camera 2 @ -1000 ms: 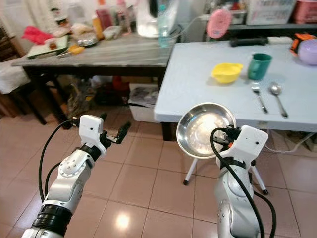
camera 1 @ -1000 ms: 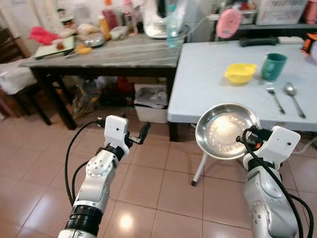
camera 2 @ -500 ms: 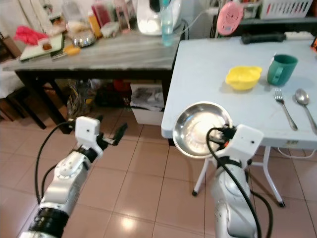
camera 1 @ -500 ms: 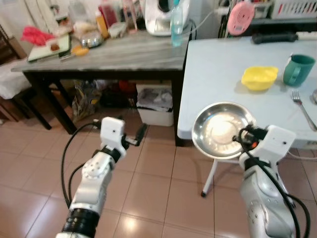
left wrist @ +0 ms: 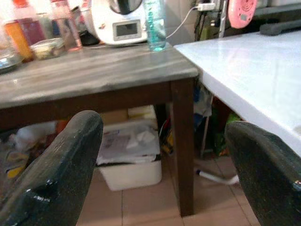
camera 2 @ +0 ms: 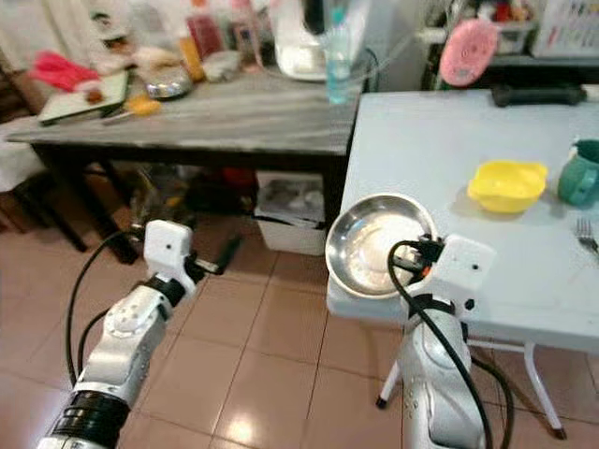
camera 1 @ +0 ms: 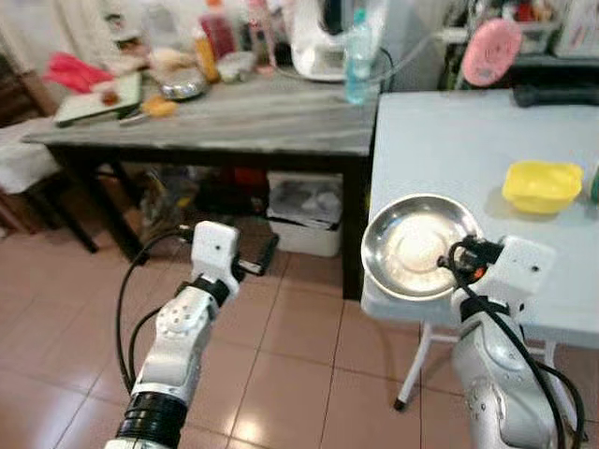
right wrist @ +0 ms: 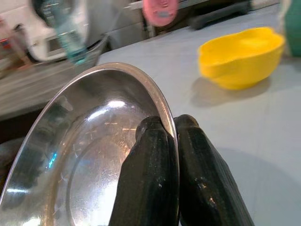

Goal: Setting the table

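Near corner of the pale counter: the round shiny steel bowl (camera 1: 418,246) hangs tilted, its hollow facing the camera, over the near left corner of the pale blue-white counter (camera 1: 468,140); whether its lower rim touches the top is hard to tell.
Right hand: the right hand (right wrist: 162,136) is clenched on the bowl's rim, one black finger inside the rim and one outside, at the bowl's right edge.
Left hand: the left hand (left wrist: 164,160) is released, its two black fingers (left wrist: 61,160) spread wide apart, held out over the reddish tiled floor (camera 1: 281,355) to the left of the pale counter, near the dark leg of the other counter.
On the pale counter: a yellow plastic bowl (camera 2: 507,183) sits upright to the right of and farther back than the steel bowl, well apart from it; a green mug (camera 2: 582,173) stands just right of the yellow bowl, with a metal fork (camera 2: 590,236) nearer than the mug at the picture's edge.
Far left: a grey wood-grain counter on dark legs (camera 1: 225,112) carries a clear bottle with bluish liquid (camera 1: 357,58), a white kitchen appliance (camera 1: 318,42), an orange bottle (camera 1: 202,54) and a cutting board (camera 1: 98,95).
Under the grey counter: a white bin holding crumpled paper (left wrist: 127,155) stands on the floor.
Far edge: a pink round fan (camera 1: 491,51) stands behind the pale counter.
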You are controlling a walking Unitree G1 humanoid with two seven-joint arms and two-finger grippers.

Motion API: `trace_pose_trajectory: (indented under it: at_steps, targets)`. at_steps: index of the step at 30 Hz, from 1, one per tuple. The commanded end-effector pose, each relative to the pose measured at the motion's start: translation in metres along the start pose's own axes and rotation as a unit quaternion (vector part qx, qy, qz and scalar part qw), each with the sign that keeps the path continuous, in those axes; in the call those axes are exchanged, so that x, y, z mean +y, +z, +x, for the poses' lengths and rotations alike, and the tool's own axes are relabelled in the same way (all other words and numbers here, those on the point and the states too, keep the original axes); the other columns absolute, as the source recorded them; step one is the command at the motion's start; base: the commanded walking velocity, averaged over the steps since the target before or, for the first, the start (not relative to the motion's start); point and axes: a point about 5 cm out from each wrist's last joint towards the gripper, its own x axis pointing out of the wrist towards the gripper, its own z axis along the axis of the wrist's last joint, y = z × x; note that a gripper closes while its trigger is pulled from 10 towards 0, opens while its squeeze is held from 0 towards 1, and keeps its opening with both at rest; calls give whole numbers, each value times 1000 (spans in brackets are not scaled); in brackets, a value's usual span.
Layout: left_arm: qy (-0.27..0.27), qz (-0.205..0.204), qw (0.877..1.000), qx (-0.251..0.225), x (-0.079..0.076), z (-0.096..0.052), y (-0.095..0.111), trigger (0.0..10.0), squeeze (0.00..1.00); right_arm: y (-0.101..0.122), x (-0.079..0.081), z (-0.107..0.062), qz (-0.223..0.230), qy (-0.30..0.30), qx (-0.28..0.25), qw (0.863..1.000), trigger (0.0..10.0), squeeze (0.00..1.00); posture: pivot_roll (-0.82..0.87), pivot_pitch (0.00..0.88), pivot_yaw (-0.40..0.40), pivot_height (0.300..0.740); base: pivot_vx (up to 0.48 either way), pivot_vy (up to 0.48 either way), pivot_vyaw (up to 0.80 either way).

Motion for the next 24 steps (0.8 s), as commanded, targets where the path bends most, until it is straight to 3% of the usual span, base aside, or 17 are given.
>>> trace_pose_trajectory:
  at_steps: [1,13,24]
  targets:
    - [7,-2,1000,9,-2,2,-1,10000,0,6,-4,1,4,-6,-10,1000,10000,0,-170,15,105,740,0,0,0]
    - [48,3,999,25,9,6,0,10000,0,4,-11,2,22,-33,-4,999,10000,0,-167,13,116,740,0,0,0]
    - [43,4,999,31,13,10,1,10000,0,2,-11,1,31,-45,-3,998,10000,0,-167,12,135,740,0,0,0]
